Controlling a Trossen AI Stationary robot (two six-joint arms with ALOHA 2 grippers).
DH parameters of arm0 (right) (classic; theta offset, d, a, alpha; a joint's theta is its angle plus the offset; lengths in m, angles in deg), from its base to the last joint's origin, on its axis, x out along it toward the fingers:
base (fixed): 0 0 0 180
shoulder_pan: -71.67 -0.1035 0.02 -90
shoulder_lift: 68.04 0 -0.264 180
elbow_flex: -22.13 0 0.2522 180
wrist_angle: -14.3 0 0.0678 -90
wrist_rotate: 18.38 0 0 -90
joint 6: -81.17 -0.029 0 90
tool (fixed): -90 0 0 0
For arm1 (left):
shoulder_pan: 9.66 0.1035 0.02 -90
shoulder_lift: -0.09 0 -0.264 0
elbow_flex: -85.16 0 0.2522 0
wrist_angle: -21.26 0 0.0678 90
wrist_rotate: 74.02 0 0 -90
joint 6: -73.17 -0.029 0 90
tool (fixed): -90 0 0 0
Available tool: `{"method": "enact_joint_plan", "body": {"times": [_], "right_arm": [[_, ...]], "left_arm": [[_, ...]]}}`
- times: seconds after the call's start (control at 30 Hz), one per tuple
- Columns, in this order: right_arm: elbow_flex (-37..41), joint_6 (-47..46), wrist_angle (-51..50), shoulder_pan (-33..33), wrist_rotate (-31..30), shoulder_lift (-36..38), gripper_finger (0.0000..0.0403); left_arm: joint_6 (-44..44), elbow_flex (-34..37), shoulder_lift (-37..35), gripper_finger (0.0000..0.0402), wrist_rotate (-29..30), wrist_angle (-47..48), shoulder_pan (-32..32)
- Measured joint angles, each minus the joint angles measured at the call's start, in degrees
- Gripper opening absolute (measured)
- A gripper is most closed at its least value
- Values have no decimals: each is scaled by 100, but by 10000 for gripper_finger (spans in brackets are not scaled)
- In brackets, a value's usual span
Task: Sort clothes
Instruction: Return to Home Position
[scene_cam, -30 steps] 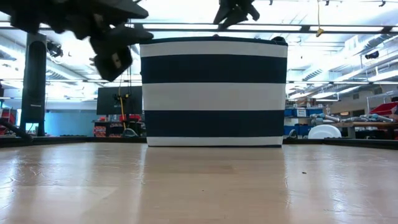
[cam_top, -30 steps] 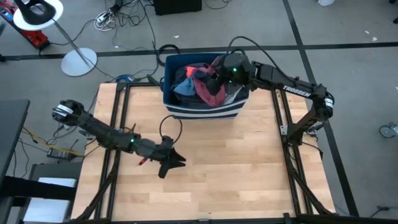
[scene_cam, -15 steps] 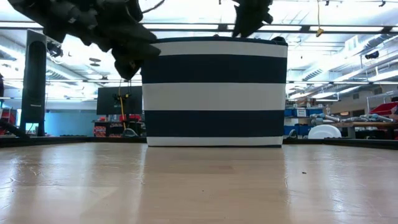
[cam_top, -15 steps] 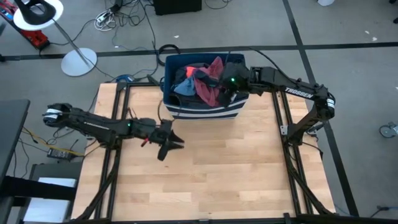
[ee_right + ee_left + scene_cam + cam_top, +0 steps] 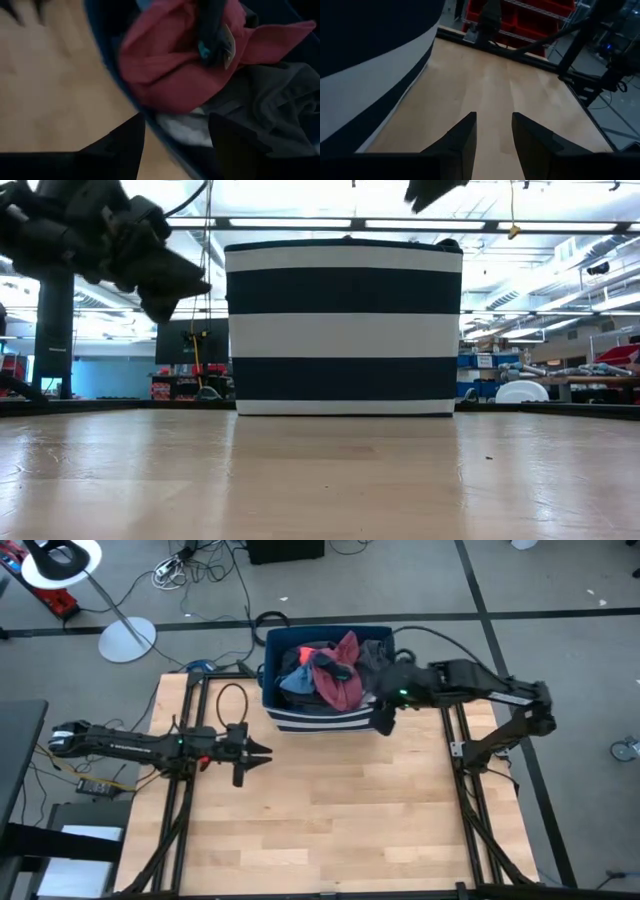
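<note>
The clothes lie heaped in the blue-and-white striped bin (image 5: pixel 300 722) at the table's far edge. I see a maroon piece (image 5: pixel 343 680), a grey-blue piece (image 5: pixel 298 680), an orange-red piece (image 5: pixel 318 646) and a dark grey piece (image 5: pixel 376 652). My right gripper (image 5: pixel 383 725) is open and empty above the bin's near right corner. Its wrist view (image 5: pixel 176 120) looks down on the maroon piece (image 5: pixel 170 75) and the dark grey piece (image 5: pixel 270 100). My left gripper (image 5: pixel 262 752) is open and empty above the bare table, left of and nearer than the bin, as its wrist view (image 5: pixel 494 117) shows.
Bare wooden table top (image 5: pixel 340 820) spreads on the near side of the bin. In the low view the bin (image 5: pixel 345 330) stands in the middle, with my left gripper (image 5: pixel 160 275) beside its upper left corner. A floor lamp (image 5: pixel 120 635) and cables lie beyond the table.
My right gripper has gone toward the table's near and right edges, to above the bin's near right corner. My left gripper has gone toward the table's far and left edges. The clothes stay in the bin.
</note>
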Motion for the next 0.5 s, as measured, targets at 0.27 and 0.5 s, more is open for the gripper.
{"method": "enact_joint_plan", "body": {"times": [0.27, 0.5], "right_arm": [[510, -691, 2, -1056, -215, 865, 220], [2126, -1248, 675, -1969, -867, 1523, 218]], "left_arm": [[-203, 305, -630, 129, -297, 91, 156], [-210, 376, -670, 129, -307, 199, 280]]}}
